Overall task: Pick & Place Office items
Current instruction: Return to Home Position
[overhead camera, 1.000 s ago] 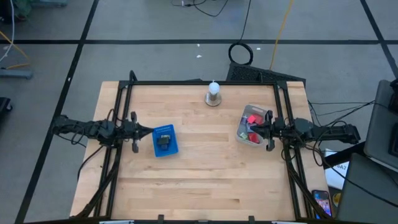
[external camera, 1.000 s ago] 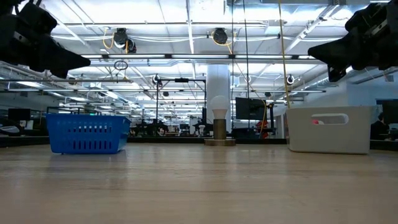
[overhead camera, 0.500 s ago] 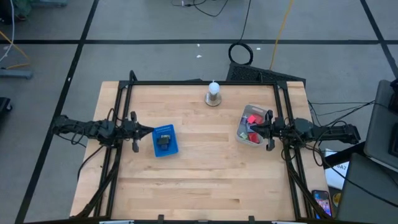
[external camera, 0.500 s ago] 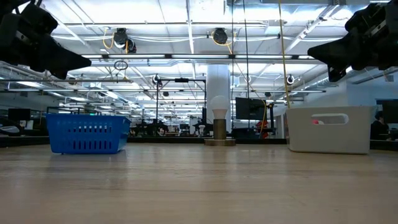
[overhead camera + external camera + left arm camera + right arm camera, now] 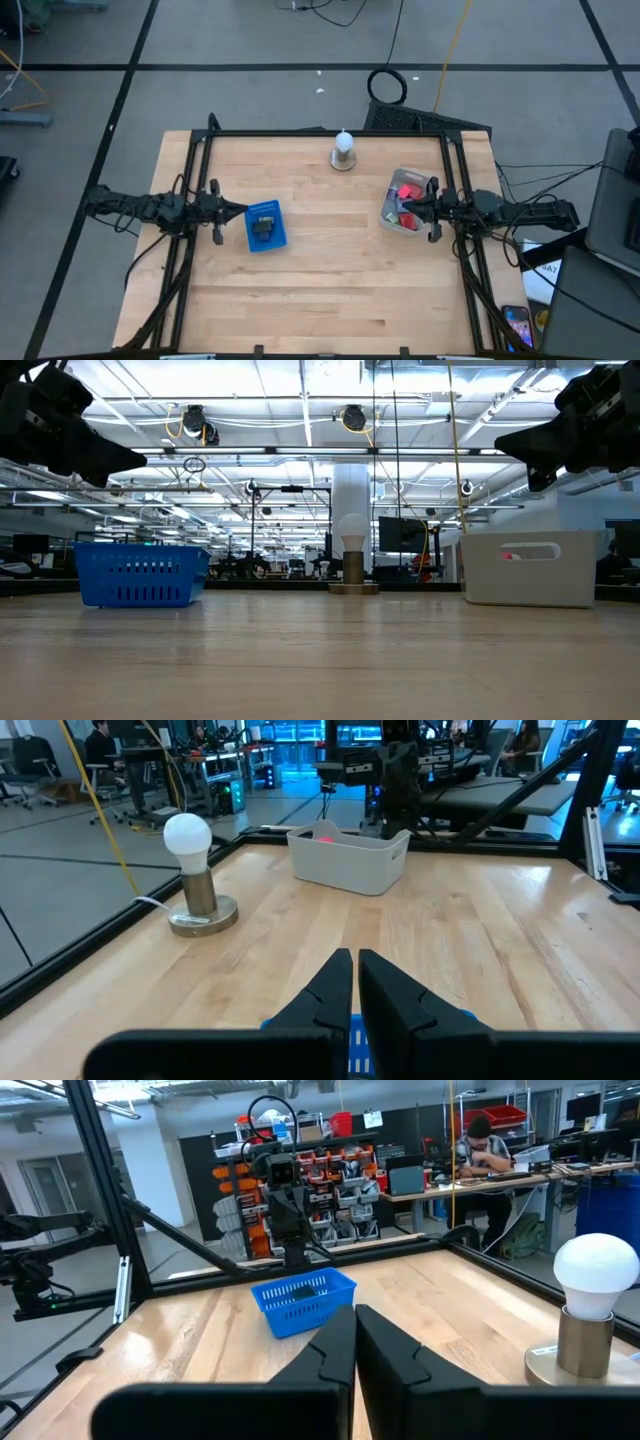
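While the left end effector (image 5: 241, 211) and the right end effector (image 5: 403, 209) are held closed at the tabletop's (image 5: 330, 270) sides, red and pink office items (image 5: 408, 192) are contained in the white bin (image 5: 386, 216) at right, and a black item (image 5: 263, 229) in the blue basket (image 5: 252, 242) at left.

You see a blue bin (image 5: 140, 574) with slotted walls holding a black item (image 5: 263, 228). A pale grey bin (image 5: 528, 567) shows red and pink items (image 5: 407, 191). A white bulb (image 5: 187, 833) sits on a brass-brown base (image 5: 203, 916), on a pale wooden table (image 5: 330, 270) striped in planks.
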